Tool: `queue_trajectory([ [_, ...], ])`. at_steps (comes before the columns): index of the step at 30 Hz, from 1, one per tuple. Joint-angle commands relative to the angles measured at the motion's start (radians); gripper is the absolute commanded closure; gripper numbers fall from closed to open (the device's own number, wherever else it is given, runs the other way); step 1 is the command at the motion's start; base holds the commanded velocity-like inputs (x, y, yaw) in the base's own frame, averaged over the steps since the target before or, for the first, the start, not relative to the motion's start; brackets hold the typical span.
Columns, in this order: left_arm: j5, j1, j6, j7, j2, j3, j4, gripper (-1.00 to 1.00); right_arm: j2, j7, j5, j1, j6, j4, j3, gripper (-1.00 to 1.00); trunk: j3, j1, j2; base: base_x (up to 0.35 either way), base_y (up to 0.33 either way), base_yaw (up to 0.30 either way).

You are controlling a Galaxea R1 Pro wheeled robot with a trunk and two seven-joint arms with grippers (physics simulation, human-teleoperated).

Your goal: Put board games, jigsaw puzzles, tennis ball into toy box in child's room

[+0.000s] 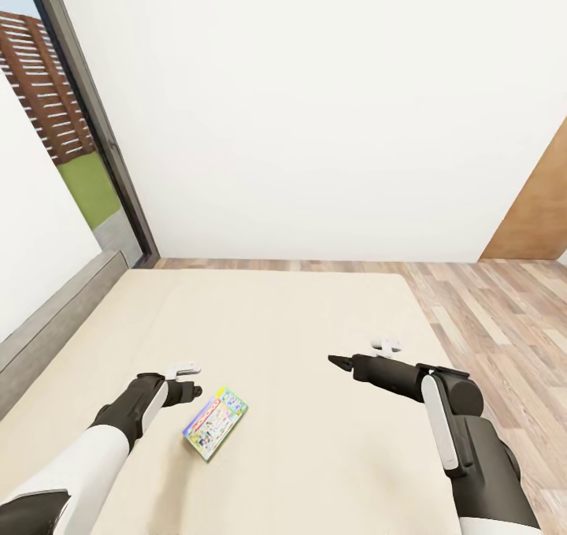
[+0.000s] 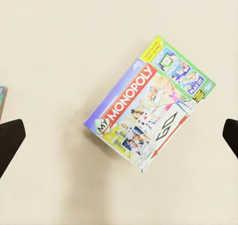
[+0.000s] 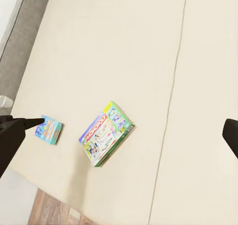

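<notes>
Nearest, the left gripper (image 1: 191,381) hangs wide open and empty above the flat white-green Monopoly game box with red edging (image 1: 215,422), which lies flat on the beige bed mattress (image 1: 299,322). The right gripper (image 1: 337,360) hovers beyond, open and empty. A smaller blue game box (image 3: 48,129) lies near the mattress edge.

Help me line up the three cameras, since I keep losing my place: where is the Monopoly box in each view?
Head view: the Monopoly box lies low and left of centre on the bed, right of the left tool.
Left wrist view: it is large and tilted, just right of centre.
Right wrist view: it is smaller, just below centre, with a small blue box beside it.
Shared landmark: the beige mattress.
</notes>
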Motion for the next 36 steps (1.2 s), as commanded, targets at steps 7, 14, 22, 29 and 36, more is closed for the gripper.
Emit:
queue_trajectory([
  [7, 0.002, -0.001, 0.005, -0.01, 0.0, 0.005, -0.001, -1.0, 0.002, 0.0, -0.008, -0.001, 0.008, 0.0, -0.003, -1.0, -0.003, 0.0, -0.002, 0.0, 0.0, -0.056],
  [14, -0.001, -0.001, 0.0, -0.166, 0.004, 0.006, -0.001, -1.0, 0.0, 0.003, -0.009, -0.001, 0.009, 0.0, -0.003, -1.0, -0.009, 0.0, -0.002, 0.0, 0.0, -0.201],
  [22, -0.006, -0.001, -0.025, -0.239, 0.01, 0.01, -0.001, -1.0, 0.0, 0.003, -0.007, -0.002, 0.011, 0.0, -0.004, -1.0, -0.013, 0.0, -0.002, 0.0, 0.0, -0.073],
  [29, -0.007, -0.003, -0.036, -0.244, 0.016, 0.011, -0.002, -1.0, 0.0, 0.003, -0.007, -0.001, 0.011, 0.0, -0.005, -1.0, -0.022, 0.0, -0.002, 0.0, 0.0, -0.066],
  [36, -0.006, -0.005, -0.034, -0.244, 0.061, 0.015, -0.008, -1.0, 0.0, 0.003, -0.009, -0.001, 0.011, 0.0, -0.004, -1.0, -0.033, 0.0, -0.002, 0.0, 0.0, -0.057],
])
